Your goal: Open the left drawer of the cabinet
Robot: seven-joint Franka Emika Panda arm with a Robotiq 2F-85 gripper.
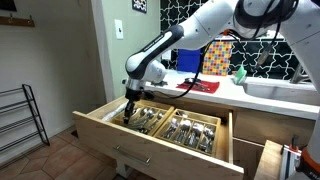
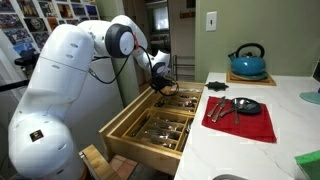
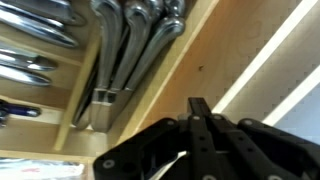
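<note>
The wooden drawer (image 1: pixel 118 127) of the cabinet stands pulled far out in both exterior views (image 2: pixel 127 137). It holds a divided tray of metal cutlery (image 1: pixel 180 127), also seen in the wrist view (image 3: pixel 130 45). My gripper (image 1: pixel 130 108) reaches down into the drawer's front part, by its front panel. In the wrist view the two black fingers (image 3: pixel 200 112) are pressed together over the wooden front panel (image 3: pixel 190 70), with nothing visible between them.
The white counter (image 2: pixel 250 140) above holds a red mat (image 2: pixel 240 120) with a black plate, a teal kettle (image 2: pixel 247 62) and a sink (image 1: pixel 280 90). A wire shoe rack (image 1: pixel 20 120) stands on the floor beside the cabinet.
</note>
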